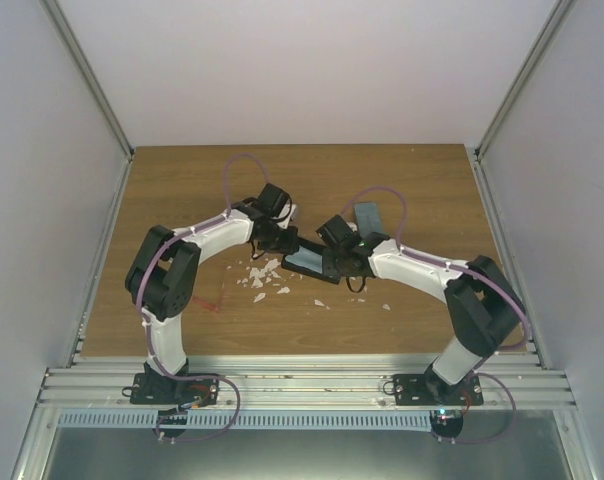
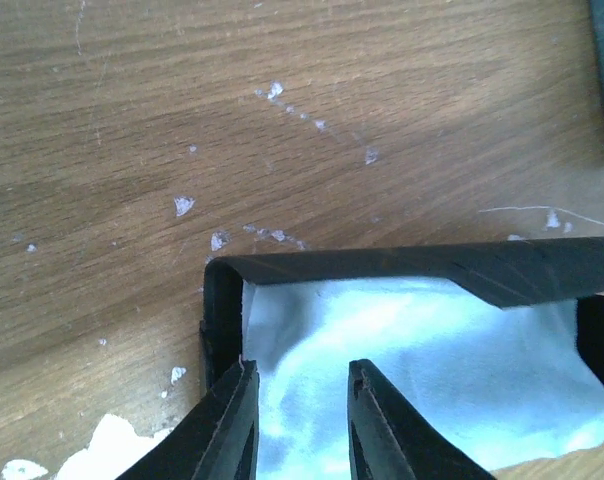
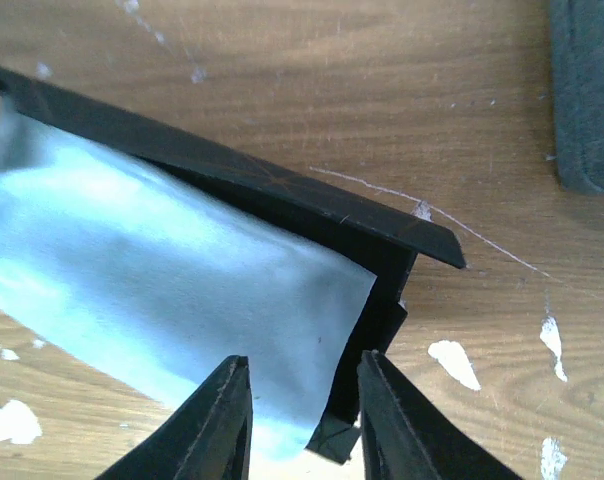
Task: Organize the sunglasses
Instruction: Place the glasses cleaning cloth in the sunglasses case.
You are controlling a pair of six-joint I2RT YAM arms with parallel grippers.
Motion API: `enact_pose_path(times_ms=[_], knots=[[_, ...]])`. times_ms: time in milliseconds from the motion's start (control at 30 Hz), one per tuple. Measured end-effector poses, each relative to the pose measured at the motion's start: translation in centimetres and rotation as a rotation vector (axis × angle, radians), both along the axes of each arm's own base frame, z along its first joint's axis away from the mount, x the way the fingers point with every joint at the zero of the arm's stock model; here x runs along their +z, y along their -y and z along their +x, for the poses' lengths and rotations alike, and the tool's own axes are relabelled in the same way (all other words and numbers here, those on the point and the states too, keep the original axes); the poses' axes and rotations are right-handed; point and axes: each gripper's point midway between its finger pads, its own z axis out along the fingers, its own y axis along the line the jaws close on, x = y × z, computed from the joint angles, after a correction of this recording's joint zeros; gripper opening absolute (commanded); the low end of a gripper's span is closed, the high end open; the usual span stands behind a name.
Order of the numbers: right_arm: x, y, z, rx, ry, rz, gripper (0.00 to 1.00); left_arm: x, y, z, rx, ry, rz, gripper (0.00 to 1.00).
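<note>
An oblong black hard case [image 1: 307,262] lies open mid-table, lined with a light blue cloth [image 2: 412,360]. My left gripper [image 2: 300,368] is open above the case's left end [image 2: 222,310], its fingertips over the cloth. My right gripper [image 3: 304,360] is open at the case's right end [image 3: 382,300], its jaws to either side of the end wall's lower corner and the cloth's edge [image 3: 162,270]. In the top view the left gripper [image 1: 287,243] and right gripper [image 1: 334,262] are at opposite ends of the case. The sunglasses are not in view; the cloth hides whatever is inside the case.
A grey-blue flat pouch or second case [image 1: 367,215] lies just behind the right gripper; it also shows in the right wrist view [image 3: 587,90]. White chips and flecks [image 1: 262,275] are scattered on the wooden table [image 1: 182,180] left of and in front of the case. White walls surround the table.
</note>
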Motion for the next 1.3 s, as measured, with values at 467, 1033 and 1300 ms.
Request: enact_pose_path(times_ms=[467,1033,1300], knots=[[5.8,-4.5,0.4,0.297,0.149,0.181,0.56,4.3,-1.1,-0.6,0.073,0.078,-0.051,0.28],[1.4,-10.5,1.8,0.672,0.128,0.189,0.86,1.9,-7.5,-5.6,0.278,0.046,-0.093,0.3],[-0.3,-11.9,1.9,0.775,0.101,0.194,0.85,1.4,-7.2,-5.7,0.275,0.046,-0.119,0.3]])
